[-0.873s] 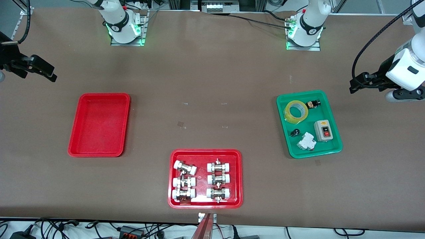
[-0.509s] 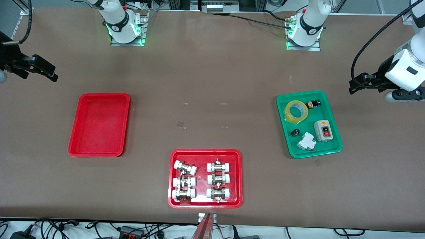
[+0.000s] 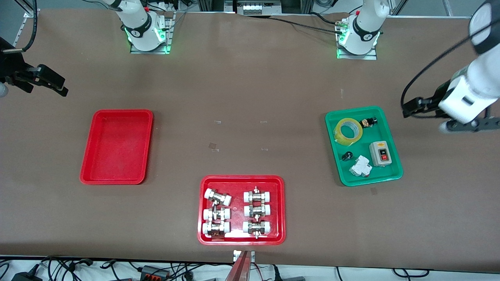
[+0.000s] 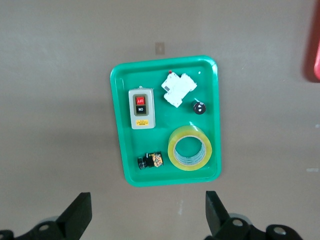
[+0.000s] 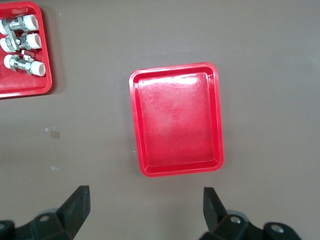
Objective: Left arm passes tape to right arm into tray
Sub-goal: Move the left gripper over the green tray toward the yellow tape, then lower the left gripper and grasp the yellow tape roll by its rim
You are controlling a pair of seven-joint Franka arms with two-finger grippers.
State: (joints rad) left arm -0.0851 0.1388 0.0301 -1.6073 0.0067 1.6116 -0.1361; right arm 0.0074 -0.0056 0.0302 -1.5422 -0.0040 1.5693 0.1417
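Moved: my left gripper [image 3: 408, 109] swung closer to green plastic tray [image 3: 394, 173], fingers spread, empty | yellow translucent tape roll [image 3: 349, 132] lies in green tray | right gripper [image 3: 52, 84] waits, spread, empty

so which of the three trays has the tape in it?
The green tray, toward the left arm's end of the table. The tape lies flat in it; one red tray holds nothing, the other holds metal fittings.

Yellow tape [image 3: 349, 131] flat in green tray [image 3: 394, 171]; red tray [image 3: 89, 171] bare.
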